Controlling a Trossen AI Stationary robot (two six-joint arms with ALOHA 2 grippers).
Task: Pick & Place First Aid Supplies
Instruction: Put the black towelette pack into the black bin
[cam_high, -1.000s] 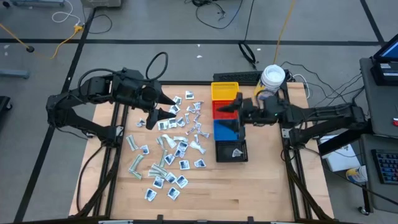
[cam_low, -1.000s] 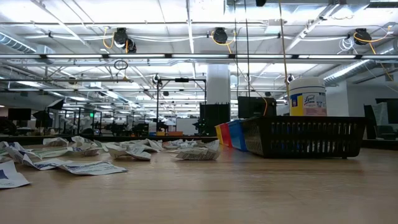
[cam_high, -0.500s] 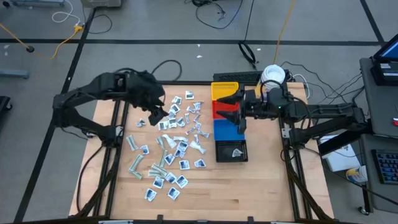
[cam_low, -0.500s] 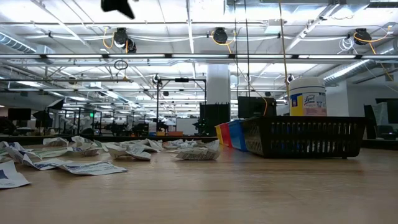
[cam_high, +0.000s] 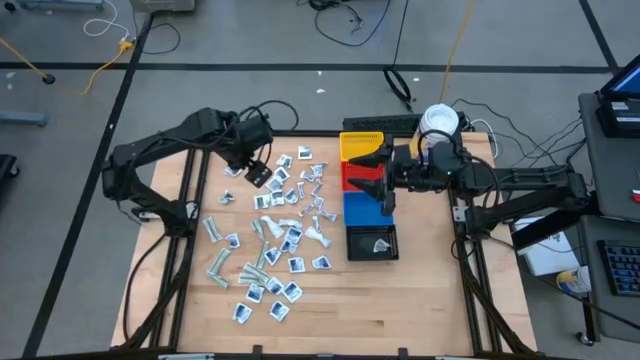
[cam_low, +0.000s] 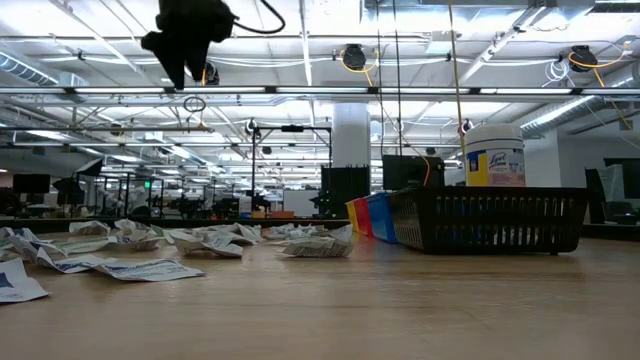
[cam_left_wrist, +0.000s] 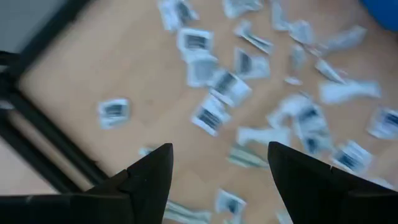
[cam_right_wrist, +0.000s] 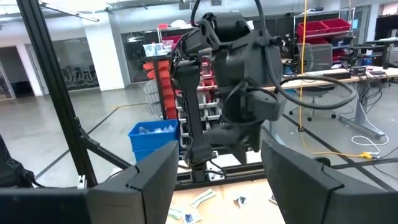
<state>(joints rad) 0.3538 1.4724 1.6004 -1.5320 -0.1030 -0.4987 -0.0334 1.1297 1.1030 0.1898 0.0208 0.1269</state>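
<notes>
- The packets (cam_high: 272, 225) lie scattered on the left half of the desk (cam_high: 420, 300), from near the far edge down toward the near left corner; you see the same heap low on the wood in the low view (cam_low: 150, 245).
- Most of them are small white squares with no clear long axis. A few pale green wrappers (cam_high: 218, 265) near the left edge are long, and they lie slanted to the desk edges.
- The left claw (cam_high: 258, 176) hangs above the far-left part of the heap, raised off the wood and pointing down. The nearest packets lie right under it and toward the near edge from it.
- In the left wrist view the fingers (cam_left_wrist: 149, 177) stand well apart with nothing between them, and the packets (cam_left_wrist: 214, 93) show through the gap, so you need mostly a drop, not a long reach.
- The right claw (cam_high: 385, 178) is over the red bin (cam_high: 356, 178), in the row of bins along the middle of the desk. Its fingers are also spread and empty in the right wrist view (cam_right_wrist: 214, 180).
- The black bin (cam_high: 370, 243) at the near end of the row already has one packet in it.
- I judge that the left arm is clearly the nearer one; the right arm would have to cross the bins to reach the heap.
- For a long wrapper, you should turn the claw so that the fingers close across its short side.
</notes>
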